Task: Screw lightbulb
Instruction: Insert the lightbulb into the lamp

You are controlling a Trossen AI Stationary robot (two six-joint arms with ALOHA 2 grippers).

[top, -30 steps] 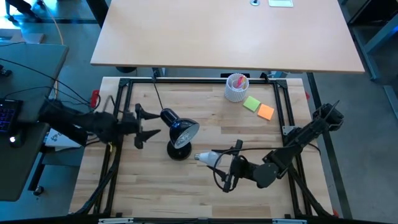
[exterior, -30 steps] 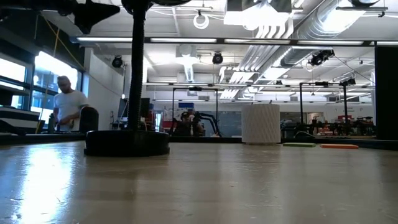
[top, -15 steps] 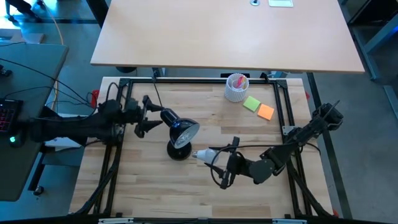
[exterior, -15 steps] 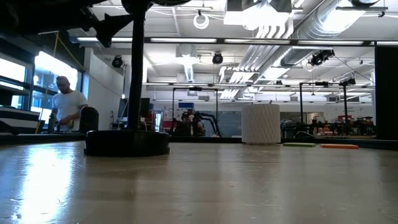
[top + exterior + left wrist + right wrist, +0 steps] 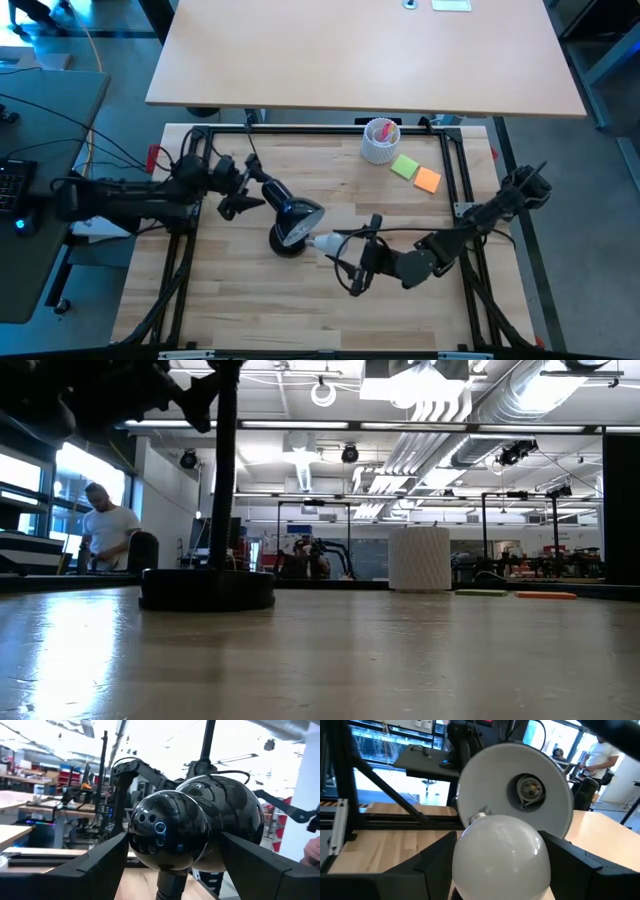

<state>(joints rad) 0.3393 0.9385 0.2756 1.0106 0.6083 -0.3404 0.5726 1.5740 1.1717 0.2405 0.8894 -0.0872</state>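
**One bulb held at the mouth of the lamp shade**

One white lightbulb (image 5: 496,851) sits between the fingers of the right gripper (image 5: 352,262), which are closed on its round glass. Its silvery screw base points into the open cone of the black desk lamp (image 5: 291,216). In the right wrist view the base tip lies just beside the lower rim of the shade's white interior, apart from the brass socket (image 5: 530,787) at the shade's centre. From above, the bulb (image 5: 324,242) lies just beside the shade's rim, over the table (image 5: 330,300) next to the lamp's round base.

On the lamp's far side from the bulb, the left gripper (image 5: 243,185) has its fingers spread around the glossy black back of the lamp head (image 5: 172,832), one on each side; whether they touch it I cannot tell.

Well apart from the lamp, near the table's back edge, stand a white ribbed cup (image 5: 380,140) and, beside it, a green note (image 5: 404,166) and an orange note (image 5: 427,180).
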